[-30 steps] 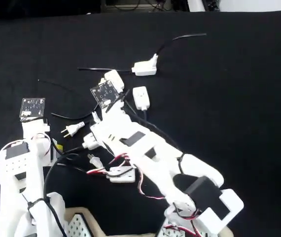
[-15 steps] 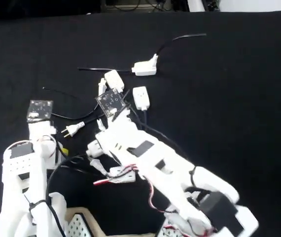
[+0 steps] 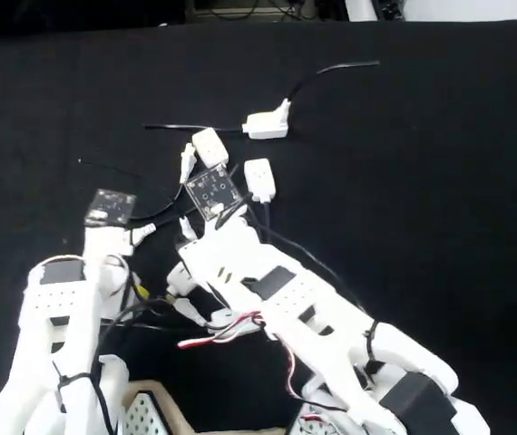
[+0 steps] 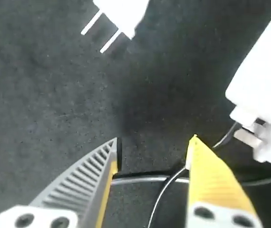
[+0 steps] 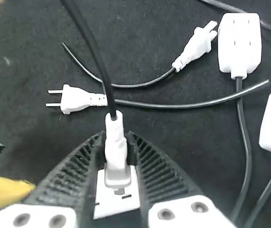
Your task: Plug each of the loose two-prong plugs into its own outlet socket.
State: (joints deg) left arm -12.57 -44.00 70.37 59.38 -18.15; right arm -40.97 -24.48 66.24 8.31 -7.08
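Left to right: the left hand [image 4: 153, 141] is released over the black counter [image 4: 40, 95], with a thin cord [image 4: 145, 179] crossing between its fingers and a loose two-prong plug [image 4: 119, 14] lying beyond the fingertips. The right hand [image 5: 115, 137] is clenched on a white plug [image 5: 114, 159] with a black cord [image 5: 90, 47], its prong end free above a white socket block [image 5: 118, 199] on the counter. A second loose plug [image 5: 76, 99] lies on the counter near the right hand.

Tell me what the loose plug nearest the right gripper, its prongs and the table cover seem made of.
Loose plug: white moulded plastic, smooth with slight sheen. Prongs: probably bare metal, pale and thin. Table cover: likely black cloth, matte, flecked with lint.
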